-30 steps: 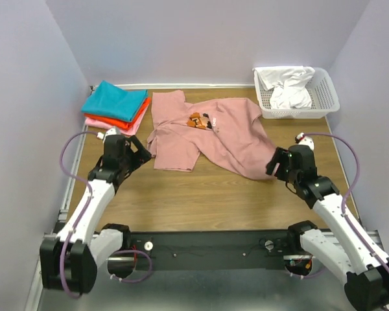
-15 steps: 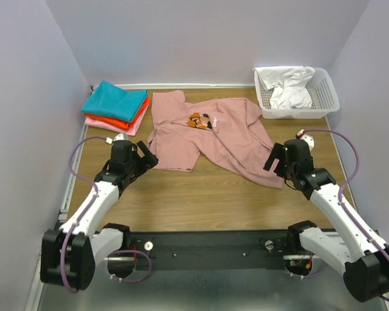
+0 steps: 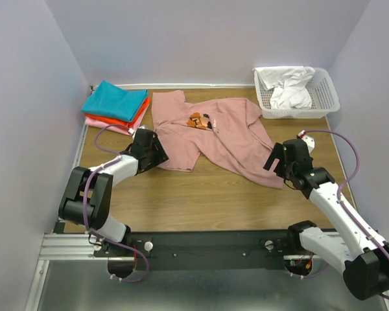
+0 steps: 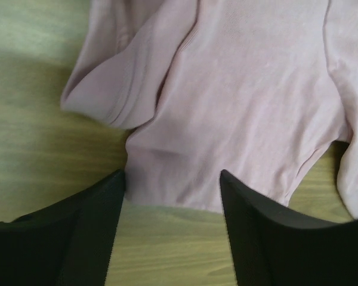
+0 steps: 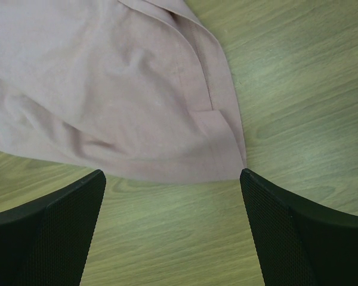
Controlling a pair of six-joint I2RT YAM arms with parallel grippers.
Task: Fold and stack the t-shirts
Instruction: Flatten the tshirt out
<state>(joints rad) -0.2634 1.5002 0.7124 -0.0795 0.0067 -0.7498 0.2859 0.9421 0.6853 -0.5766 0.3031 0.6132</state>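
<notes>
A large dusty-pink t-shirt point(image 3: 214, 133) lies crumpled on the wooden table, with a small print and white text on its chest. A stack of folded tees, teal point(image 3: 114, 100) on orange-red point(image 3: 133, 118) on pink point(image 3: 100, 123), sits at the back left. My left gripper point(image 3: 161, 154) is open at the shirt's left edge, its hem point(image 4: 185, 179) lying between the fingers in the left wrist view. My right gripper point(image 3: 277, 162) is open at the shirt's lower right corner point(image 5: 215, 161), empty.
A white mesh basket point(image 3: 324, 97) holding white cloth point(image 3: 288, 87) stands at the back right. Purple walls close in the table on the left, back and right. Bare wood point(image 3: 201, 201) lies between the shirt and the arm bases.
My left gripper has moved right and forward up to the shirt's left edge. My right gripper has opened fully above the shirt's corner, which now lies flat, and has shifted slightly.
</notes>
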